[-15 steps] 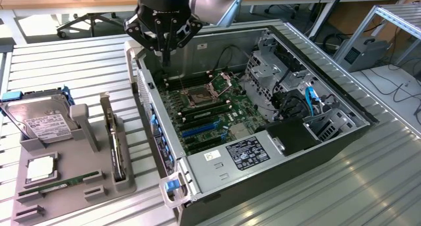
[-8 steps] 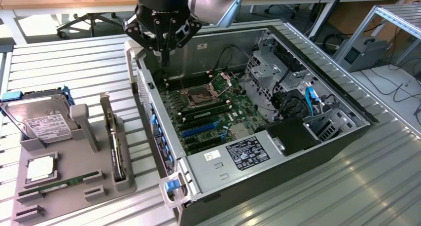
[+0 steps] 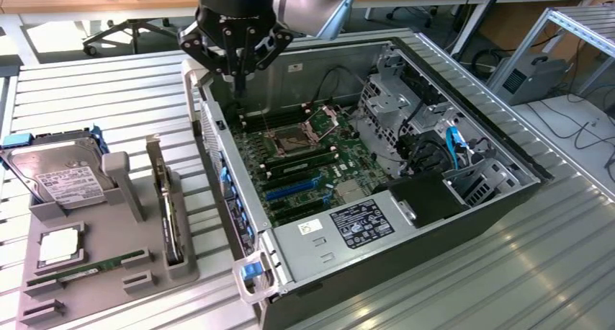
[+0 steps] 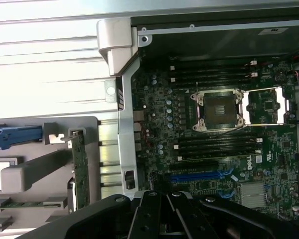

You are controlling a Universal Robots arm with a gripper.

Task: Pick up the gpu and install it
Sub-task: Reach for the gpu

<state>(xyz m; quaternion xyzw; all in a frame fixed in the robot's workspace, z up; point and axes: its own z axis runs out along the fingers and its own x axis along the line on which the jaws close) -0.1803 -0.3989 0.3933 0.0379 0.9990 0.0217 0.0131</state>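
**Open desktop tower lies on slatted metal table [image 3: 500, 272]**

A computer case [image 3: 322, 265] rests on its side with the cover off. Inside are the motherboard [image 3: 322, 164], its bare CPU socket [image 3: 288, 140], blue expansion slots [image 3: 293, 189] and a labelled power supply [image 3: 361, 225]. Beside it, on the exterior view's left, a grey parts holder [image 3: 101, 297] carries a hard drive [image 3: 63, 180], a processor [image 3: 60, 245] and a green RAM stick [image 3: 86, 269].

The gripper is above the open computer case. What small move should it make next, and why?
Probably shift toward the exterior view's left, over the graphics card. The gripper hangs shut and empty above the case, while the graphics card stands on edge in the gray holder beside it.
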